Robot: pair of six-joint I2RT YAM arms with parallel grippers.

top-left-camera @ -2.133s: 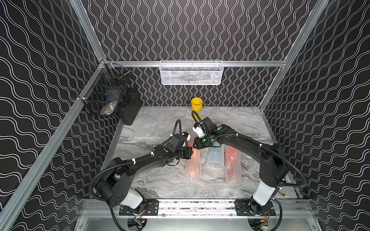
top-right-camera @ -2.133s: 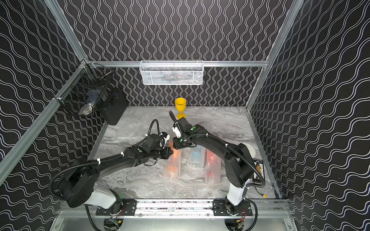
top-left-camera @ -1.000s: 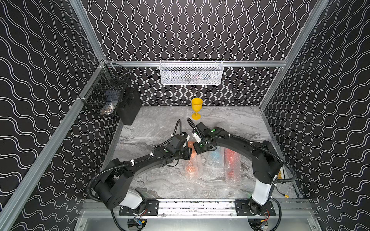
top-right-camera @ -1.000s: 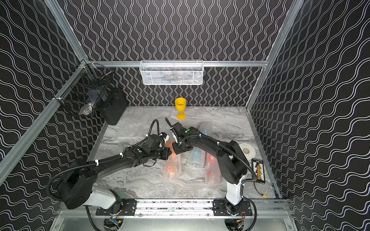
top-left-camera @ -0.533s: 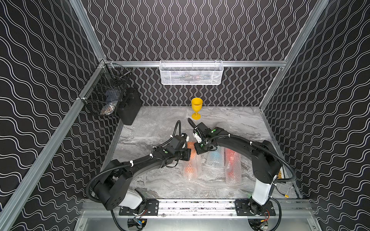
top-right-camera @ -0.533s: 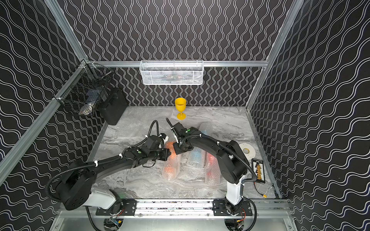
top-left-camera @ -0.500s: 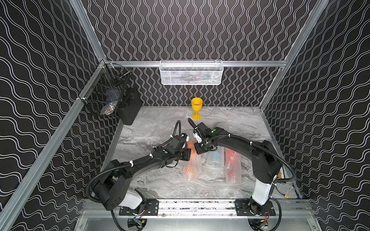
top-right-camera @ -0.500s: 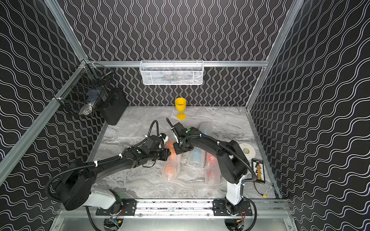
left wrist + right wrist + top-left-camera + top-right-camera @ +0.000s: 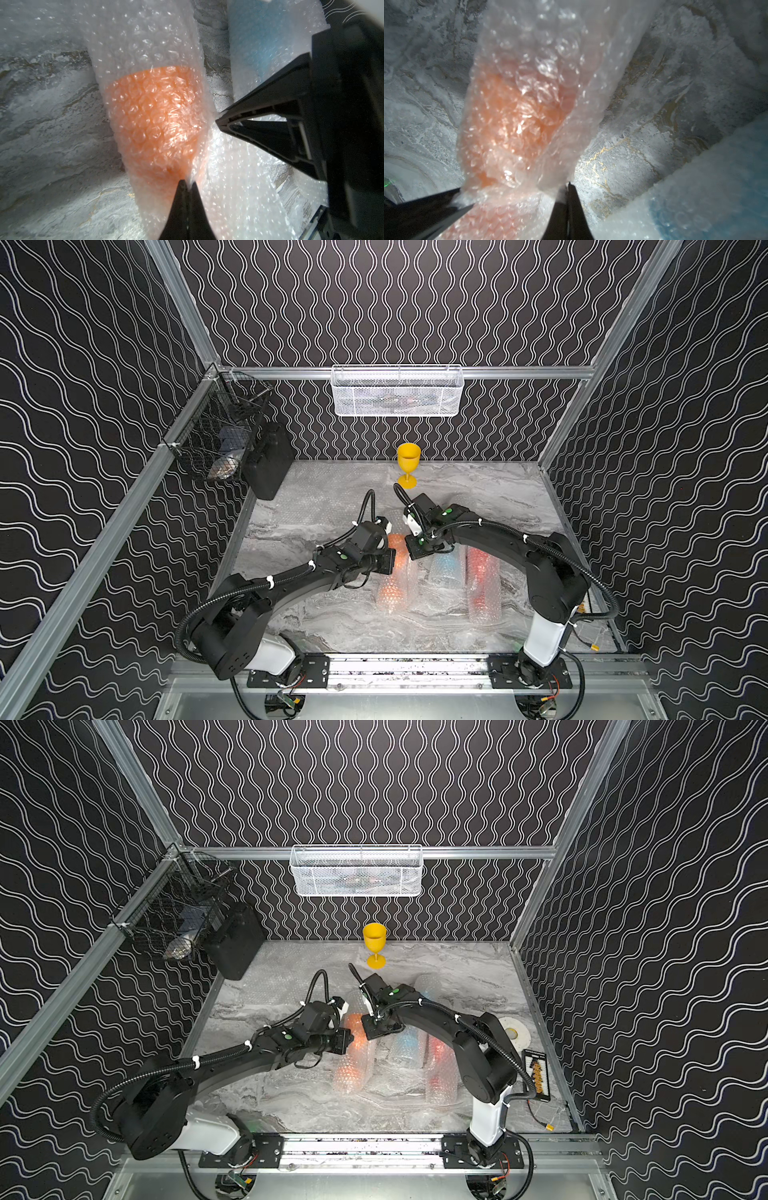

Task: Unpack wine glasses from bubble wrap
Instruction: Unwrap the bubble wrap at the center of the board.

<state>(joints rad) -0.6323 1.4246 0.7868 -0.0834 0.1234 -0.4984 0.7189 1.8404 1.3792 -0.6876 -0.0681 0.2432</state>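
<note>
Nearer to the arms' bases than the upright yellow plastic goblet (image 9: 408,462), which stands bare at the back of the grey marble-pattern table (image 9: 316,510), we see three long packages lying side by side. The package almost straight in front of the yellow goblet holds the orange plastic goblet (image 9: 158,116), lying inside its clear bubble wrap tube (image 9: 145,41). The two packages beside it, further off to one side of the yellow goblet, show a light blue goblet (image 9: 446,566) and a red goblet (image 9: 482,572) through their wrap.

Our left gripper (image 9: 187,184) is closed, and its tips pinch a small fold of the wrap over the orange bowl. Our right gripper (image 9: 566,187) is closed too. It pinches the edge of the same wrap just beside the left one, on the side toward the yellow goblet.

We judge that one glass of four is unpacked and that we are now opening the second package. To do this well, we should draw the two pinches apart slowly and across the tube, not along it, so that the overlap opens and the goblet does not roll with it. We should stay low over the table. If the whole package rises with the grippers, we probably hold more than one layer and should take the grip again. The pull should also not go toward the yellow goblet, which could fall over, or drag on the light blue package lying close by.
</note>
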